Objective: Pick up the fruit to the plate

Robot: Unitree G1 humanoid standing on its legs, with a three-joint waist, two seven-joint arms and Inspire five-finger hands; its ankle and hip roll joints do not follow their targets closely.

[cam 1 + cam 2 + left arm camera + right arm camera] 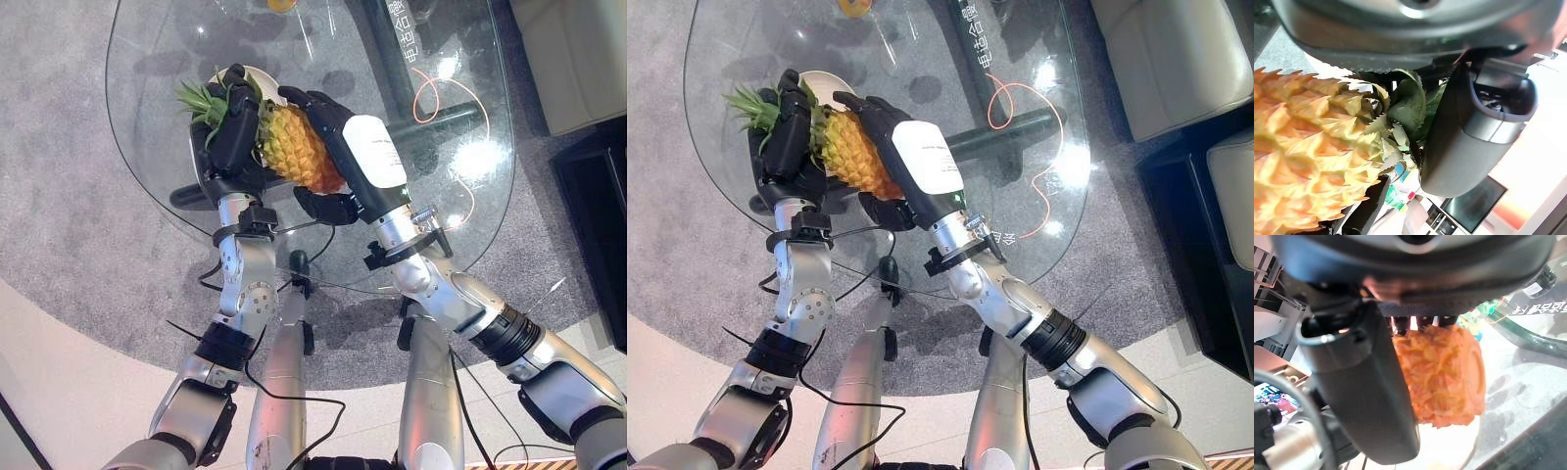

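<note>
Left robot hand point(233, 137) curls round the pineapple point(299, 150) at its leafy crown; right robot hand point(338, 147) clamps the body — fruit held above the plate point(257, 75) on the glass surface point(460, 117); likely heavy, stiff, prickly; grip the body, not the leaves.

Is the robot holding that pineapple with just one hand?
No: the left hand grips the pineapple at its leafy end while the right hand wraps its body.
</note>
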